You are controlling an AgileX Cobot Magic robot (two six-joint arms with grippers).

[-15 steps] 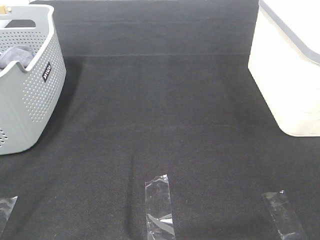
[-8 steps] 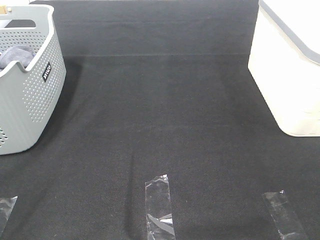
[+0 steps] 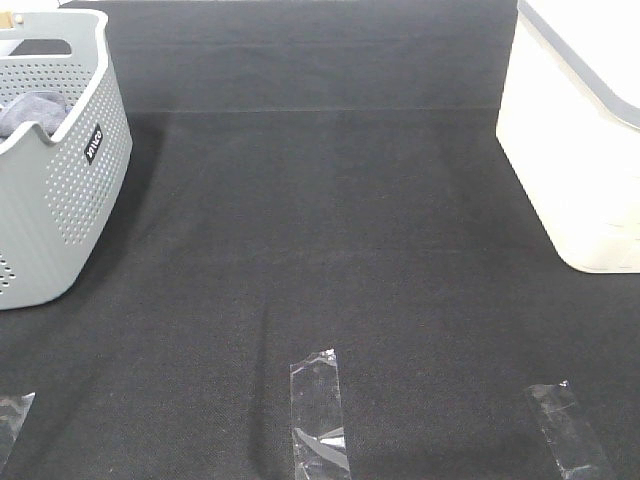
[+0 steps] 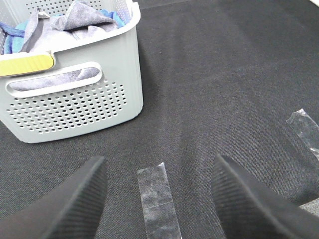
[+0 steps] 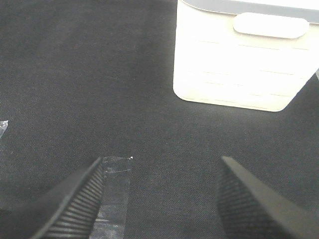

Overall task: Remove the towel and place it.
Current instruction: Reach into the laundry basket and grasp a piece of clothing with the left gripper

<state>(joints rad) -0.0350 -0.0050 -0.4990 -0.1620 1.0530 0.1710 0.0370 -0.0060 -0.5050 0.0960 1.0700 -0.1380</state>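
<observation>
Towel [image 3: 35, 108], grey terry, lies crumpled inside the perforated plastic basket [image 3: 70, 190] at the left edge of the black felt-like surface [image 3: 320, 230]. Left wrist: left gripper [image 4: 159, 164], ribbed fingers apart, empty. Right wrist: right gripper [image 5: 162, 162] likewise apart, facing a smooth white bin [image 5: 234, 64].

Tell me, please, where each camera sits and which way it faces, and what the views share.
Exterior high: mounted high, looking down on the black table, grey basket left, white bin right; no robot part shows.
Left wrist: on the left arm, looking past the open left gripper at the basket holding the towel.
Right wrist: on the right arm, looking past the open right gripper at the bin.
Shared: basket and towel in exterior high and left wrist; bin in exterior high and right wrist.
</observation>
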